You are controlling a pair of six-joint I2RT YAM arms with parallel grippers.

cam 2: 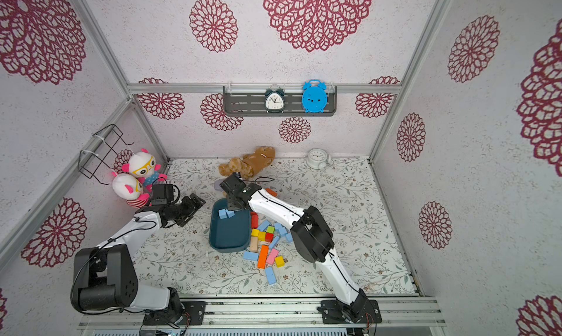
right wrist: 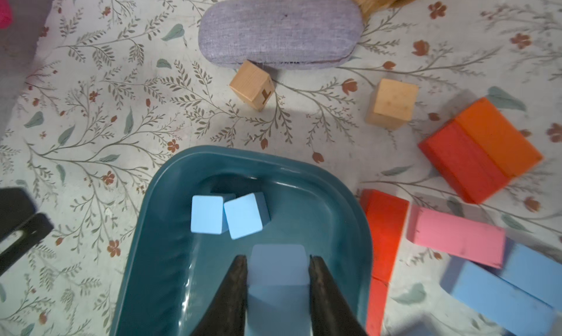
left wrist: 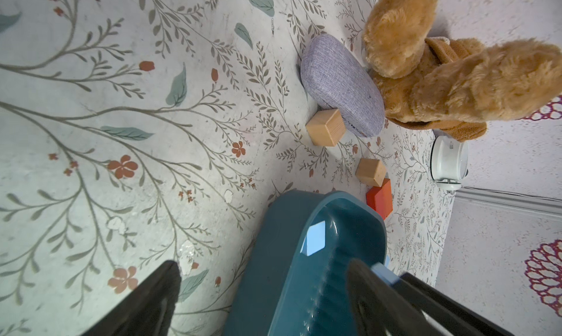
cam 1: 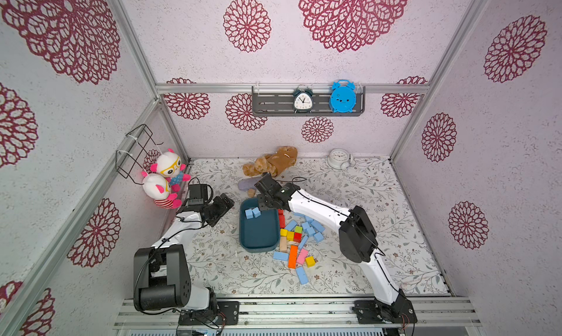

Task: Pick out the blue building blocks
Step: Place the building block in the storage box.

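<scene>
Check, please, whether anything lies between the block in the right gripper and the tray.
Nothing visible does. The right gripper holds the block over a bare part of the tray; the two cubes already inside lie apart from it.

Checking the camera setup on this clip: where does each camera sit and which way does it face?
Both top views: high over the front rail, looking down at the table; left arm and right arm show whole.
Left wrist: low beside the tray, facing the teddy bear; open left tool shows.
Right wrist: over the tray, looking down at two blue blocks; right tool grips a third blue block.
Wrist views share tray and grey case.
</scene>
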